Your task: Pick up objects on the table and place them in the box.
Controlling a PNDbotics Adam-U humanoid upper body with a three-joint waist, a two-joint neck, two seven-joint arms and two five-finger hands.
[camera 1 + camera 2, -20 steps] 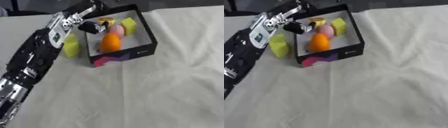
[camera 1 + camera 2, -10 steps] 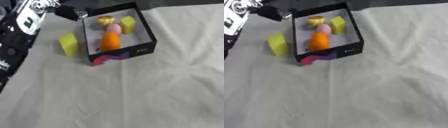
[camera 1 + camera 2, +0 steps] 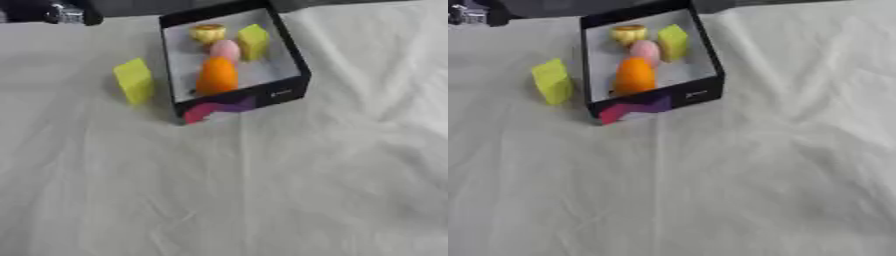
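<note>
A black box (image 3: 292,59) with a white floor stands at the upper middle of the cloth. Inside lie an orange rounded object (image 3: 217,75), a pink one (image 3: 225,49), a yellow-green block (image 3: 254,41) and a small yellow round thing (image 3: 208,32). A yellow-green block (image 3: 134,80) stands on the cloth just left of the box, apart from it. Only a dark and silver bit of my left hand (image 3: 63,13) shows at the top left corner, well away from the box. My right hand shows in no view.
A wrinkled white cloth (image 3: 262,190) covers the table. A dark strip (image 3: 579,6) runs along the far edge behind the box. The box's front wall carries a pink and purple patch (image 3: 636,107).
My left arm, which reached over the box's left side a second ago, has drawn back up and to the left, almost out of view. The objects lie as before.
</note>
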